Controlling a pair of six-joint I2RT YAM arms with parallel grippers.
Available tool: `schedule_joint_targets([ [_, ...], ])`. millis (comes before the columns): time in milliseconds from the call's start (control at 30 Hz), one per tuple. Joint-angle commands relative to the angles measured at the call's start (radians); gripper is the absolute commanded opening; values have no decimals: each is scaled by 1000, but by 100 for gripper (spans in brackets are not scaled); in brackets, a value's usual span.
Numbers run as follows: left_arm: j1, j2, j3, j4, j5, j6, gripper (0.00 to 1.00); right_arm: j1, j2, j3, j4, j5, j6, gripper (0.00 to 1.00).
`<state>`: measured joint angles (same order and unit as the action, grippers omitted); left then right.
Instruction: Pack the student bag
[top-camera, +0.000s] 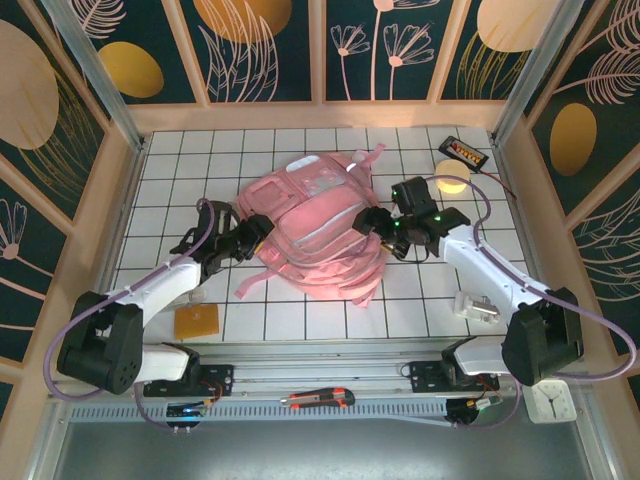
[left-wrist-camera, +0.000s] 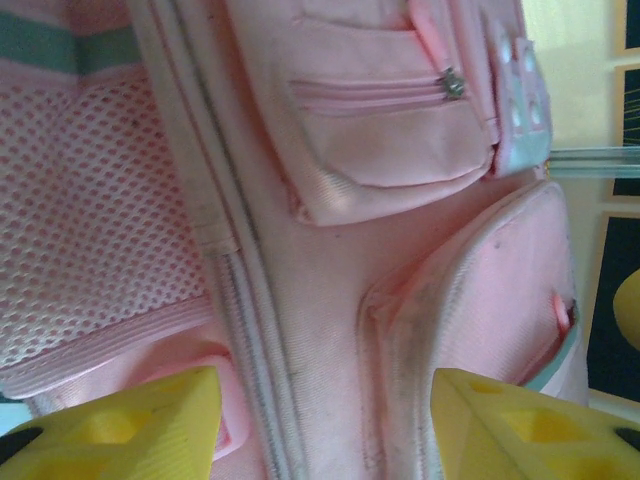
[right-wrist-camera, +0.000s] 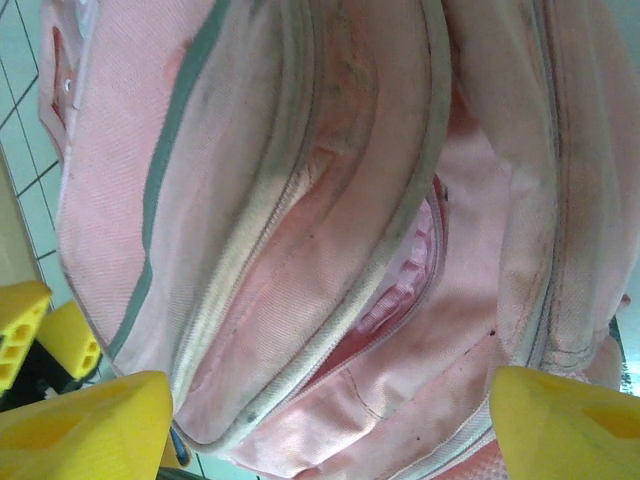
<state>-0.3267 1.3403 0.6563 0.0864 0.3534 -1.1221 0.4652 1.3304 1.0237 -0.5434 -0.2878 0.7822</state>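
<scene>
student bag (top-camera: 310, 235), pink, left jaws apart, right jaws apart, both astride fabric

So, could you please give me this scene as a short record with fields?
Surface: white tiled table
Main item: pink student bag, lying mid-table
Bag state: one zip opening gapes
Left gripper: open, at the bag's left edge
Right gripper: open, at the bag's right edge
Loose items: orange square near left; yellow round piece and black device far right
Near edge: red-black utility knife
</scene>
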Motion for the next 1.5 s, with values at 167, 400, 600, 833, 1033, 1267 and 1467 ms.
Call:
schedule_joint_targets([
  [167, 10, 116, 2, 157, 49, -71, 50, -7, -48, 27, -18, 29, -46, 83],
  [400, 10, 219, 85, 190, 79, -65, 29, -1, -70, 19, -9, 18, -40, 82],
  [600, 9, 202, 83, 266, 94, -156, 9, 126, -65, 84, -116, 147, -40, 81],
  [833, -15, 115, 13, 455, 24, -404, 0, 349, 55, 215, -156, 254, 39, 78],
  [1033, -46, 27, -17, 494, -143, -535, 0, 469, 233, 351, -152, 265, 11, 71],
  [1267, -54, -69, -69, 467, -225, -582, 0, 375, 231, 193, 41, 104, 52, 68],
  [1467, -68, -105, -109, 479, -225, -612, 0, 223, 238, 90, 186, 63, 86, 67],
])
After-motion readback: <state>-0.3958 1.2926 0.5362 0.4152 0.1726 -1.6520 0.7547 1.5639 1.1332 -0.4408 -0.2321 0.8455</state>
